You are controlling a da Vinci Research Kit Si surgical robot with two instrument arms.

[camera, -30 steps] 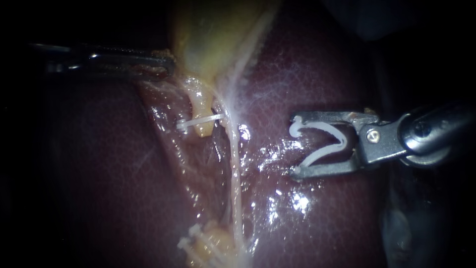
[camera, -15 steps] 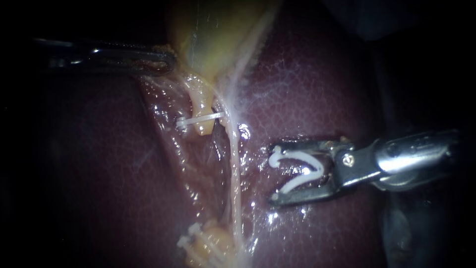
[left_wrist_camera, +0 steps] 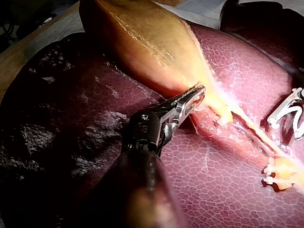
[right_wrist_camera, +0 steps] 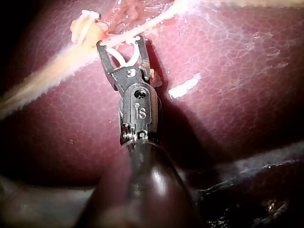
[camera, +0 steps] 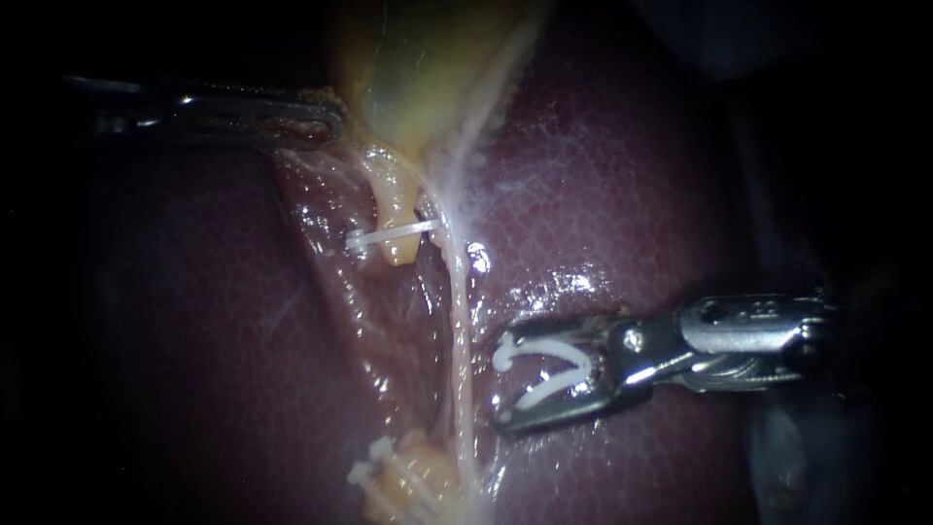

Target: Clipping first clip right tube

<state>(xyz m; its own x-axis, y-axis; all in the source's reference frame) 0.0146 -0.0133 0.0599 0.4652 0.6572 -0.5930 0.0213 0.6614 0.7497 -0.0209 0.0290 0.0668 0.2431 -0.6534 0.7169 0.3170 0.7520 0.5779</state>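
Tan bench surface (left_wrist_camera: 42, 32), dark red liver (left_wrist_camera: 71, 123) lying on it

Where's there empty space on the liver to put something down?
Bare liver lies above the right tool holding its clip, right of the long tube; also below the left tool gripping the gallbladder. Crowded beside the clipped tube ends.

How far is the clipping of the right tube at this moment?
Done: the left instrument grips the gallbladder. In hand: the right instrument carries an open clip, just short of the right tube. Left: bring the clip around the tube and close it; the tube bears none yet.
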